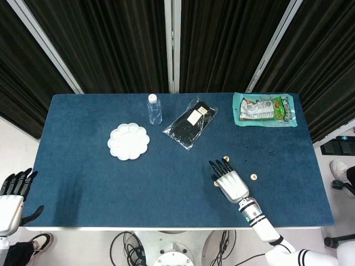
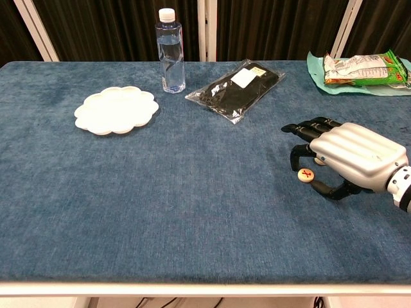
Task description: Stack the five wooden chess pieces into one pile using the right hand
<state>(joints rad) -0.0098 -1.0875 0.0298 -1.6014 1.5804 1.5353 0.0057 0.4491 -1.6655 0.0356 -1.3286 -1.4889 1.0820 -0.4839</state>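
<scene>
Small round wooden chess pieces lie on the blue table (image 2: 192, 212) at the front right. In the head view one piece (image 1: 226, 159) shows just past the fingertips, another piece (image 1: 253, 177) lies to the right of my right hand (image 1: 228, 182), and a third piece (image 1: 216, 183) peeks out at its left edge. In the chest view my right hand (image 2: 350, 154) arches palm down over the group. A red-marked piece (image 2: 306, 174) lies flat between the thumb and a curled finger, and any contact is unclear. Another piece peeks out from under the hand, and the rest are hidden. My left hand (image 1: 13, 195) hangs off the table's front left, fingers apart, empty.
A water bottle (image 2: 170, 51) stands at the back centre. A white flower-shaped palette (image 2: 116, 110) lies to its left, and a black packet (image 2: 236, 89) to its right. A green snack bag on a teal sheet (image 2: 359, 68) sits in the back right corner.
</scene>
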